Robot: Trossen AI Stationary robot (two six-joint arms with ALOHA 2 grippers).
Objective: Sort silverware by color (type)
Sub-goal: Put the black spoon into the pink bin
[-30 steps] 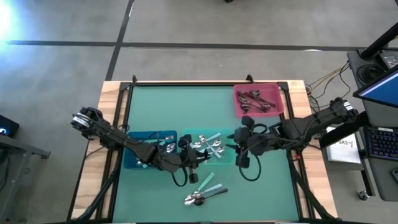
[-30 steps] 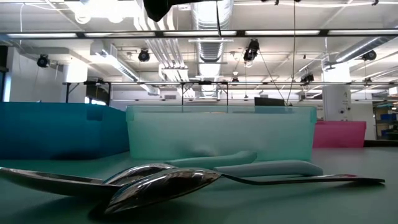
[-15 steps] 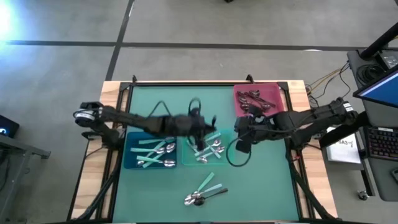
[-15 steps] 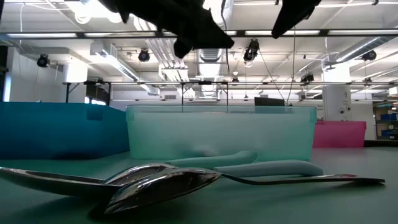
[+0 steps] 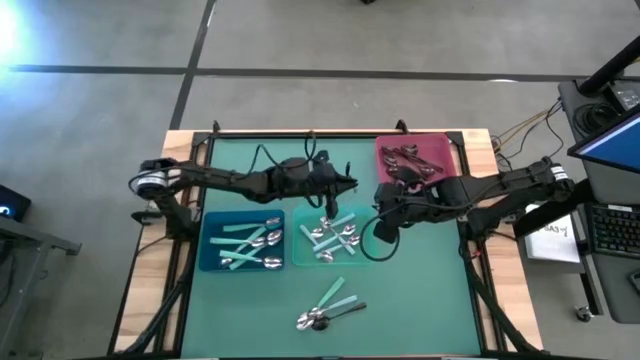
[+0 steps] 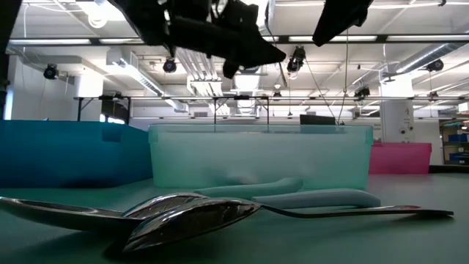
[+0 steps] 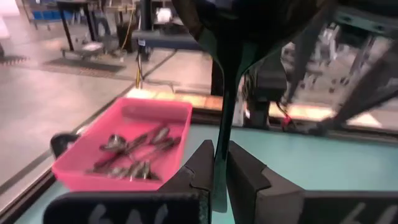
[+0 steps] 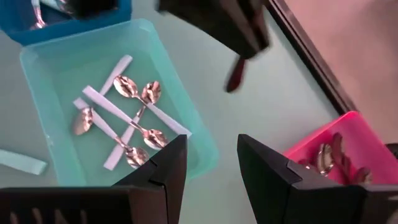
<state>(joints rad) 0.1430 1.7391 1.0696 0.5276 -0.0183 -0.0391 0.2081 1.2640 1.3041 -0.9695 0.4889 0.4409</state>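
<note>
Above the green table [image 5: 260,300], left claw [image 5: 345,183] gripping a dark spoon [image 8: 236,73]

The whole table [image 5: 400,300] is seen from straight overhead, and level from its surface in the low view. The pink bin [image 7: 124,146] is shared by both close wrist views.

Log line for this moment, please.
left gripper: shut on dark spoon, raised, facing pink bin | right gripper: open, empty, above teal bin | loose spoons: on mat
</note>
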